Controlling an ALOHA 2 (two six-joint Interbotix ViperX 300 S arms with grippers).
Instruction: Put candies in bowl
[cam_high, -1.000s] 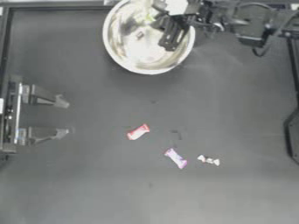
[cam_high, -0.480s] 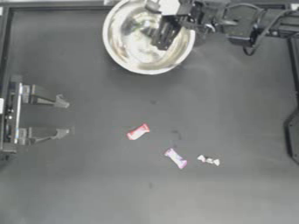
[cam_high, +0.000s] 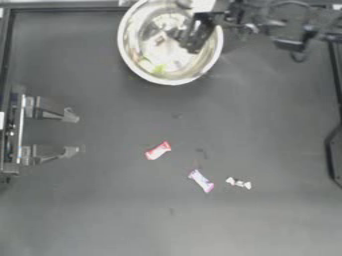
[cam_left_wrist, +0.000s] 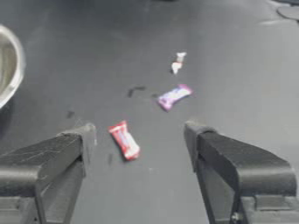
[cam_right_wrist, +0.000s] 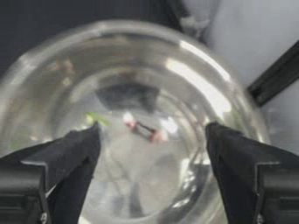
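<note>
Candies remain scattered at mid-desk: a red-pink candy (cam_high: 157, 150), a purple-white candy (cam_high: 201, 180) and a small whitish candy (cam_high: 238, 183) toward the right edge, all well apart from the bowl (cam_high: 133, 60) at the desk's far edge. Parked by the left edge, the left gripper (cam_high: 72, 133) rests with fingers spread and empty. Over the bowl, the right gripper (cam_high: 189, 36) is about where it was a little earlier; its fingers (cam_right_wrist: 73, 151) stand wide and released. A yellow-green candy (cam_high: 151, 67) lies inside, with what looks like a reddish wrapper beside it, suggesting a drop just completed and three candies left.
</note>
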